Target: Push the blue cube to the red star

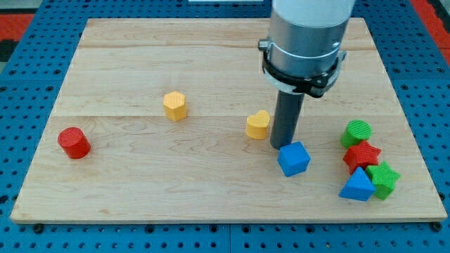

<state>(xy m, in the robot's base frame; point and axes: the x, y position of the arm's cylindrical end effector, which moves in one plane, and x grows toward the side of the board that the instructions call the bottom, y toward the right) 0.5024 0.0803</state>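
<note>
The blue cube [293,158] sits on the wooden board, right of centre and toward the view's bottom. The red star [361,156] lies further to the view's right, in a cluster of blocks. My tip [281,145] is at the end of the dark rod, touching or almost touching the blue cube's upper left edge. A yellow heart [258,124] lies just to the left of the rod.
Around the red star are a green cylinder [357,132] above it, a green star [384,178] and a blue triangular block [357,186] below it. A yellow hexagonal block [175,106] sits left of centre. A red cylinder [73,143] is at the far left. The board's edge [225,221] runs along the bottom.
</note>
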